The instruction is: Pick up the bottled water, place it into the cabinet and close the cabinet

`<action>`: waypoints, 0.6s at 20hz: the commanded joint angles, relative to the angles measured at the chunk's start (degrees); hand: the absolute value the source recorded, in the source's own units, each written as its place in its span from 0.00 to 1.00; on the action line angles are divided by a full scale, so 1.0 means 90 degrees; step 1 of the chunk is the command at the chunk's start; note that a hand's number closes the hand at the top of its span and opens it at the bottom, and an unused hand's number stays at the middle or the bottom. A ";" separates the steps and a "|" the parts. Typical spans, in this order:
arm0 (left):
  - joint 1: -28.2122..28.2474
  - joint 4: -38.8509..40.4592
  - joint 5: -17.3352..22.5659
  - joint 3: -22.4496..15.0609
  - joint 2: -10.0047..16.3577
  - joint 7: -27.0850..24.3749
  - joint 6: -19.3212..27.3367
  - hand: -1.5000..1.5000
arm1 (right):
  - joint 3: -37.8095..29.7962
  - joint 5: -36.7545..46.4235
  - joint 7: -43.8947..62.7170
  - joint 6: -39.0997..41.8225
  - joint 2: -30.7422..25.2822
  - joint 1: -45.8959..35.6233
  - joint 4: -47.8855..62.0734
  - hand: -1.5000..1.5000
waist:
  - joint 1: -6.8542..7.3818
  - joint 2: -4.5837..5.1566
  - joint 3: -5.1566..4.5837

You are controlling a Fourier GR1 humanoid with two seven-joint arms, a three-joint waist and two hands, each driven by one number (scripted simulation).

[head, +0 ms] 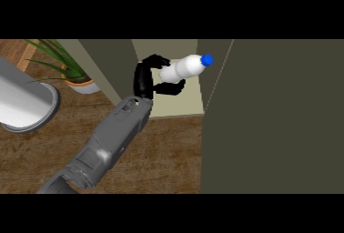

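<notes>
The brown wood-grain floor (168, 154) fills the near part of the head view. A grey forearm (114, 136) enters from the lower left edge and runs diagonally up toward the cabinet. A large pale grey round cylinder (27, 100) lies at the left edge, beside the forearm. A dark olive flat cabinet door panel (282, 118) occupies the right side.

The black left hand (144, 75) is at the cabinet opening. Its fingers and thumb are curled round the white plastic water bottle (184, 68). The bottle is tilted, with its blue cap (207, 59) pointing to the upper right. The bottle is over the pale cream cabinet shelf (178, 102); contact with the shelf cannot be determined.

Farther left, a green long-leaved plant (67, 63) stands in a white pot (86, 86).
</notes>
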 commanded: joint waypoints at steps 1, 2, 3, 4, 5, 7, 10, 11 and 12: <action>-0.0378 0.0787 -0.0214 0.0041 0.0005 0.0006 0.0447 0.00 | -0.0093 -0.0519 0.0094 0.0166 -0.0093 0.0091 -0.0397 0.00 | -0.0044 0.0046 -0.0004; -0.0709 0.0890 -0.0130 0.0165 0.0028 0.0242 0.0507 0.00 | 0.0012 -0.0422 0.0065 0.0109 0.0001 0.0098 -0.0411 0.00 | -0.0114 0.0063 -0.0006; -0.0834 0.1020 -0.0161 0.0155 -0.0035 0.0311 0.0583 0.00 | -0.0059 -0.0373 0.0020 0.0189 -0.0062 -0.0017 -0.0260 0.00 | -0.0100 0.0063 -0.0004; -0.0659 0.1008 -0.0209 0.0100 -0.0035 0.0140 0.0816 0.00 | -0.0256 -0.0651 0.0077 0.0253 -0.0164 0.0229 -0.0464 0.00 | -0.0088 0.0041 -0.0004; -0.0627 0.1078 -0.0176 0.0211 0.0153 -0.0052 0.0602 0.00 | -0.0200 -0.0582 0.0120 0.0236 -0.0127 0.0114 -0.0449 0.00 | -0.0055 0.0082 -0.0010; -0.0870 0.1071 -0.0111 0.0339 0.0137 -0.0117 0.0513 0.00 | -0.0053 -0.0396 -0.0021 0.0250 -0.0014 0.0001 -0.0241 0.00 | -0.0087 0.0075 -0.0011; -0.0883 0.0783 -0.0015 0.0494 0.0129 -0.0616 0.0084 0.00 | -0.0126 -0.0522 0.0031 0.0312 -0.0032 0.0015 -0.0263 0.00 | -0.0044 0.0082 -0.0015; -0.0770 0.0513 0.0218 0.0753 0.0101 -0.0909 0.0060 0.00 | -0.0194 -0.0554 -0.0044 0.0355 -0.0080 0.0227 -0.0454 0.00 | -0.0098 0.0077 -0.0023; -0.0827 0.0172 0.0406 0.0974 -0.0006 -0.1158 0.0091 0.00 | -0.0221 -0.0514 -0.0082 0.0346 -0.0040 0.0075 -0.0207 0.00 | 0.0035 0.0036 -0.0020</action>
